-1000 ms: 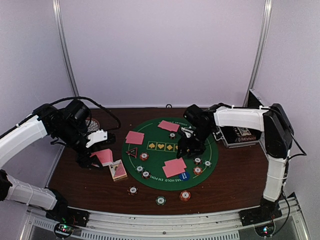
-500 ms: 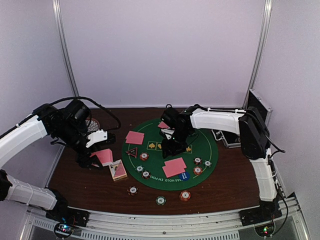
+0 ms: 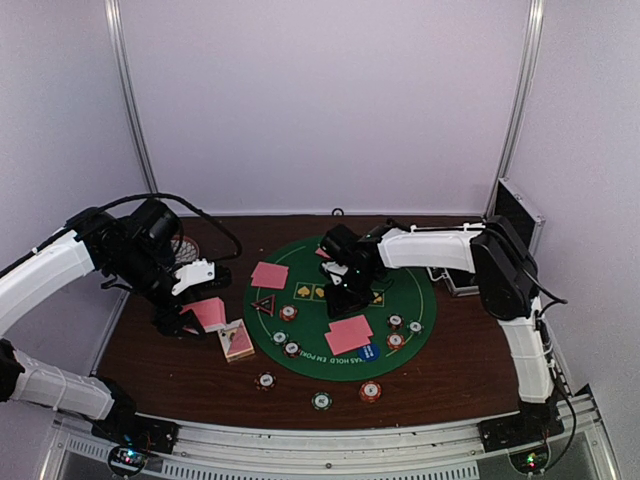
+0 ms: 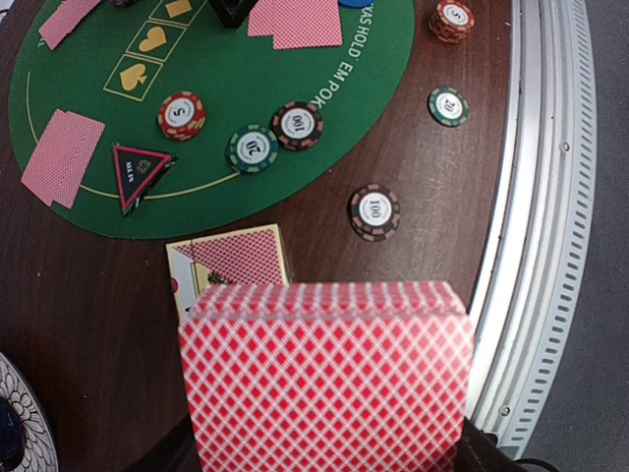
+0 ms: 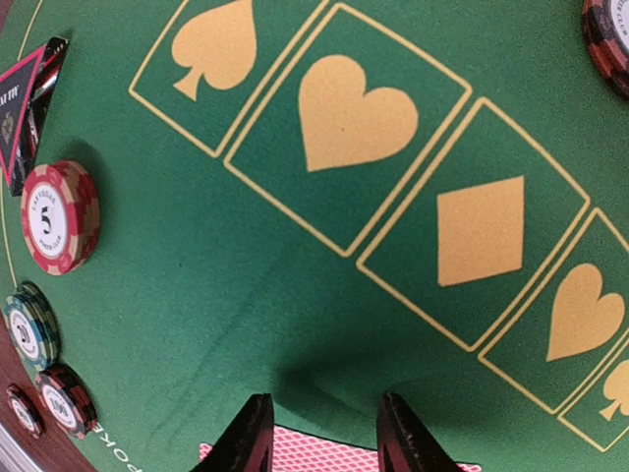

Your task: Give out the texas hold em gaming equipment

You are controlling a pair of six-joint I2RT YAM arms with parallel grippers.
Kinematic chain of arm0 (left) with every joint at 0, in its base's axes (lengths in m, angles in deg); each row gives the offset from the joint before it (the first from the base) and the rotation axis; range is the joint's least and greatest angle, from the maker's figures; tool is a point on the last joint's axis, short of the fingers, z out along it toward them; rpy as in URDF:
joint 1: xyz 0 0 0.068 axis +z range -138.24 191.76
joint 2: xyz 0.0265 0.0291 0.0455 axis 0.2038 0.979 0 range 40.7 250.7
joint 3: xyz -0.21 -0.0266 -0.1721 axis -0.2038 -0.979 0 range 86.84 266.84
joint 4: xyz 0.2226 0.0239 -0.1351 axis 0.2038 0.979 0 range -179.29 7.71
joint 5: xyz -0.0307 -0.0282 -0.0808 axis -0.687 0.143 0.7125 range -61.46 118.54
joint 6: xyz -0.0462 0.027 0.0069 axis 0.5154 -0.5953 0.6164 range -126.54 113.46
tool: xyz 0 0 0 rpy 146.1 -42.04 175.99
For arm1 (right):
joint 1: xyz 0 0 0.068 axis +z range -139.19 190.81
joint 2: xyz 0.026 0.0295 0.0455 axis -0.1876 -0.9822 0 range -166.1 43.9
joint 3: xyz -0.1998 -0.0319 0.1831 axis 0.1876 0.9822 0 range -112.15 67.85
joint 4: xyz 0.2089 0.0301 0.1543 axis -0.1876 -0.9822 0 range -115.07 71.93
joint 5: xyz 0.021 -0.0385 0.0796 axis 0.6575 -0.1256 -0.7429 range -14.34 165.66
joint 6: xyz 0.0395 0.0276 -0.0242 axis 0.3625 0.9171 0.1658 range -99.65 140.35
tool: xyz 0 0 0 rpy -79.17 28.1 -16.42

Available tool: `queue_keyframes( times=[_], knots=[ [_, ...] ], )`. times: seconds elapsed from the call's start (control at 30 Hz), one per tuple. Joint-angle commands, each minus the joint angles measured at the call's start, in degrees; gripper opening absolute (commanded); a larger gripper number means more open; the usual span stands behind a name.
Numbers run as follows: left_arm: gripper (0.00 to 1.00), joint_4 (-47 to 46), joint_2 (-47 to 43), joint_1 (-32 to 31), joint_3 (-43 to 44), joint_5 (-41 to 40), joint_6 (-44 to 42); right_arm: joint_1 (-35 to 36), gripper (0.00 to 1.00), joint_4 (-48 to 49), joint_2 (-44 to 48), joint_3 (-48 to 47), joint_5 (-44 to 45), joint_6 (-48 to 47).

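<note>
My left gripper (image 3: pixel 196 317) is shut on a deck of pink-backed cards (image 4: pixel 324 379) and holds it above the brown table, left of the green mat (image 3: pixel 300 265). My right gripper (image 5: pixel 324 423) is open and empty, low over the middle of the mat (image 5: pixel 246 295), with a pink card pair (image 5: pixel 324 457) just under its tips. In the top view it is at mat centre (image 3: pixel 346 296). Card pairs lie on the mat at the left (image 3: pixel 269 275) and front (image 3: pixel 349 335). Striped chips sit on the mat (image 3: pixel 288 313) and on the table (image 3: pixel 321 401).
A card box (image 3: pixel 237 342) lies on the table by the deck. A triangular marker (image 3: pixel 263 304) and a blue disc (image 3: pixel 368 352) sit on the mat. The black-and-silver case (image 3: pixel 462 280) stands at the right. A metal rail (image 4: pixel 536 246) runs along the near edge.
My right gripper has shifted slightly left over the middle of the mat. The left arm and its deck have not moved.
</note>
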Motion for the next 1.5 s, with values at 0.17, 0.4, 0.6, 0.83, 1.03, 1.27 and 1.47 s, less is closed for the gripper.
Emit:
queue_keyframes(
  times=[0.17,0.4,0.6,0.83,1.03,1.27,1.47],
  knots=[
    [0.00,-1.0,-1.2,0.3,0.8,0.3,-0.5,3.0,0.33,4.6,2.3,6.7,4.8,3.2],
    [0.00,-1.0,-1.1,0.3,1.1,0.3,-0.5,4.3,0.28,6.5,6.6,14.1,6.1,5.8],
    [0.00,-0.8,-0.9,0.3,1.4,0.5,-0.5,5.1,0.26,7.1,9.2,18.3,6.2,6.6],
    [0.00,-0.6,-0.8,0.3,1.7,0.6,-0.5,6.3,0.24,7.0,11.2,21.0,6.1,7.4],
    [0.00,-0.5,-0.9,0.3,1.7,0.6,-0.5,7.0,0.23,6.4,12.9,21.5,6.3,8.2],
    [0.00,-0.5,-1.1,0.3,1.6,0.5,-0.5,7.2,0.43,7.4,18.2,19.2,6.2,11.6],
    [0.00,-0.5,-1.1,0.3,1.5,0.5,-0.5,7.9,0.73,19.5,22.9,18.9,-4.7,21.2]
  ],
)
